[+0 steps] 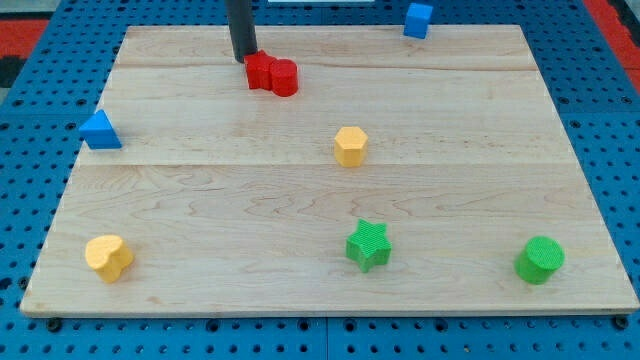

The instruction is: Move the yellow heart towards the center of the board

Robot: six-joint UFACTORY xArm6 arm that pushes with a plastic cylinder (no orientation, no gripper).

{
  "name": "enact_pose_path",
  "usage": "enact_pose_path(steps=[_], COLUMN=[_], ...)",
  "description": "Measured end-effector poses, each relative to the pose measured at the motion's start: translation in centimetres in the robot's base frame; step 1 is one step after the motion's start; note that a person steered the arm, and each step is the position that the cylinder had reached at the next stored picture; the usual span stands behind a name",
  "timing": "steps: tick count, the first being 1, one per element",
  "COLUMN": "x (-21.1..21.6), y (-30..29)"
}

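The yellow heart (pixel 108 257) lies near the board's bottom left corner. My tip (pixel 244 59) is at the view's top, left of centre, far from the heart. It stands right at the upper left side of two red blocks (pixel 272 75) that sit pressed together; I cannot tell whether it touches them. A yellow hexagon block (pixel 350 146) stands near the middle of the wooden board (pixel 200 190).
A blue triangle block (pixel 99 130) sits at the left edge. A blue cube (pixel 418 19) sits at the top edge, right of centre. A green star (pixel 368 245) and a green cylinder (pixel 540 260) stand along the bottom right.
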State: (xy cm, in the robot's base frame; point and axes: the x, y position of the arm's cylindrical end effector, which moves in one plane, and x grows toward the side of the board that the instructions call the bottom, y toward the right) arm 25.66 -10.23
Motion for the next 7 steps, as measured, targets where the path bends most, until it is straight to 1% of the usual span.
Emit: enact_pose_path(steps=[2, 3, 4, 5, 6, 7], x=[1.7, 2.2, 5.7, 8.5, 9.4, 13.0], y=[0.6, 4.1, 6.1, 9.9, 5.7, -1.1])
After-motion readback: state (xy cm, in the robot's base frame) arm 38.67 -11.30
